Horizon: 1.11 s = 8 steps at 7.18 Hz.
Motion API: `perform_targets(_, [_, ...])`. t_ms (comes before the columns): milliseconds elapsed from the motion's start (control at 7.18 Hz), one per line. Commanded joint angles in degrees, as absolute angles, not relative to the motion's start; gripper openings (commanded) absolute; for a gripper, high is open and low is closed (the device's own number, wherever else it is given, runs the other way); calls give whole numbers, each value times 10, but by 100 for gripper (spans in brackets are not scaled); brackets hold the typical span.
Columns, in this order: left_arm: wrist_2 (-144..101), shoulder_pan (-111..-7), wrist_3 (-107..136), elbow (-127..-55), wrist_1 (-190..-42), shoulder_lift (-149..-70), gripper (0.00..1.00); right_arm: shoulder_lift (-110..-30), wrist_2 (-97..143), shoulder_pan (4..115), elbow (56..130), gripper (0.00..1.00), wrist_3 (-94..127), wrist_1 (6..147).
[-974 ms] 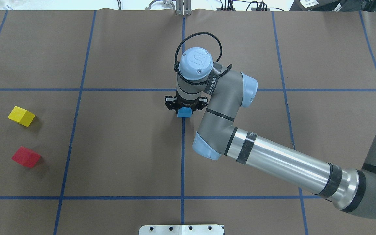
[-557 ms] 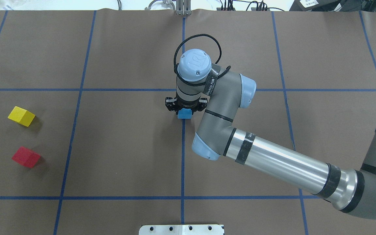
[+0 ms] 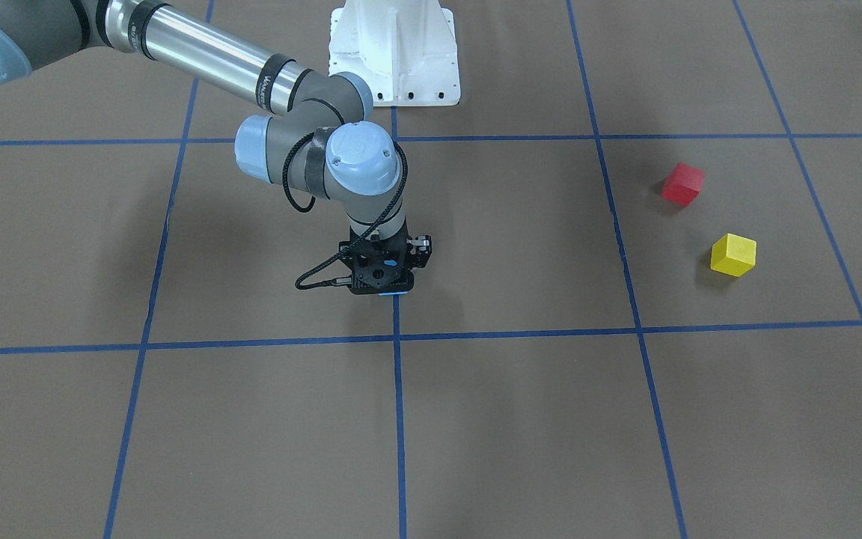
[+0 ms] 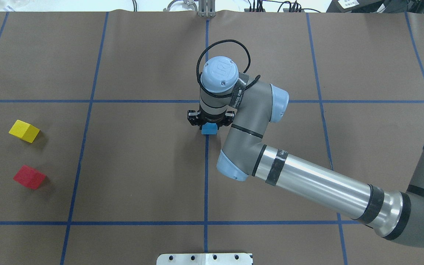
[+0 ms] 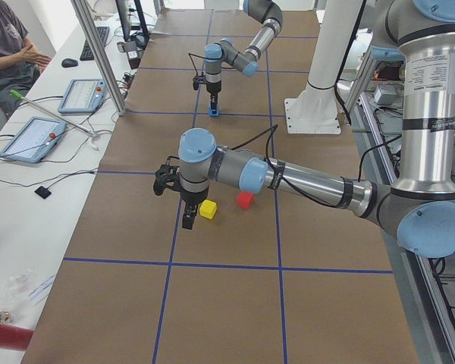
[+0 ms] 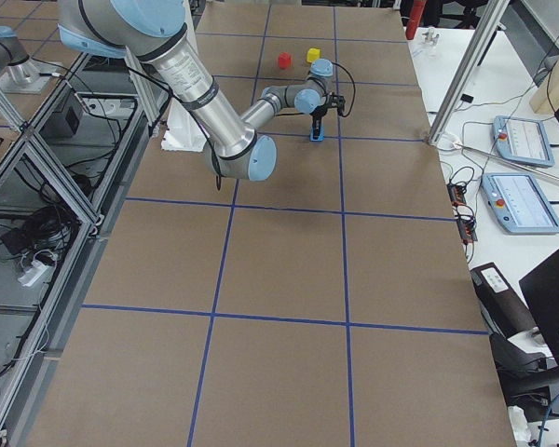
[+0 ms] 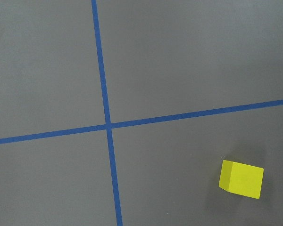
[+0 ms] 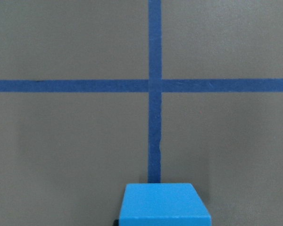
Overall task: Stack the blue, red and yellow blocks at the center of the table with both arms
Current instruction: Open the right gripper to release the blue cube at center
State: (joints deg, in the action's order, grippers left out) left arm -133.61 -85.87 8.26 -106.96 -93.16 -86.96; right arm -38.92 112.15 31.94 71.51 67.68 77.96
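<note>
My right gripper (image 4: pixel 208 124) is shut on the blue block (image 4: pixel 208 129) and holds it low over the table's centre, on the middle blue tape line. The block also shows in the right wrist view (image 8: pixel 164 205) and barely under the gripper in the front view (image 3: pixel 393 293). The yellow block (image 4: pixel 24 131) and the red block (image 4: pixel 29 177) lie apart on the table's left side. My left gripper (image 5: pixel 186 221) shows only in the exterior left view, hanging beside the yellow block (image 5: pixel 207 209); it is open. The left wrist view shows the yellow block (image 7: pixel 241 179) at lower right.
Brown paper with a blue tape grid covers the table. The white robot base plate (image 3: pixel 393 52) is at the robot's side. A seated operator (image 5: pixel 7 45) and tablets (image 5: pixel 32 138) are on a side desk beyond the far table edge.
My right arm has come down slightly with the blue block held, staying over the centre line. The yellow and red blocks have not moved.
</note>
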Motion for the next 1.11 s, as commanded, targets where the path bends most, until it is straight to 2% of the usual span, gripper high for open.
perform_targets(0, [-1336,-859,83,-1070,-932,-870,100,-389,1120,319,715,100,672,780])
perform_targets(696, [-1346,-860,83,-1084,-932,-868,100,-388,1124,335,753,100,668,779])
perform_targets(974, [-1382,-862,84,-1100,-932,-861,100,-421,1145,366,820,100,669,782])
